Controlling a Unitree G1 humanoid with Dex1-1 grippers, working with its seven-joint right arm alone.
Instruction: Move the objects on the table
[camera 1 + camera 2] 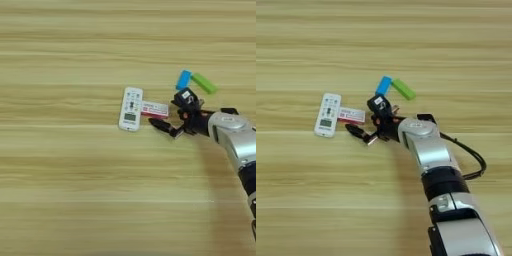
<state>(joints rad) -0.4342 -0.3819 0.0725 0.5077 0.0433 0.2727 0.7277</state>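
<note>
With the right gripper spread wide just beside the red-edged packet, we judge a slow, level approach should avoid nudging the remote.

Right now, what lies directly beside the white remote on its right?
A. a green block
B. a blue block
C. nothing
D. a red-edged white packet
D: the red-edged white packet lies right against the white remote, while the blue block and green block sit farther off, beyond the pincer.
</note>
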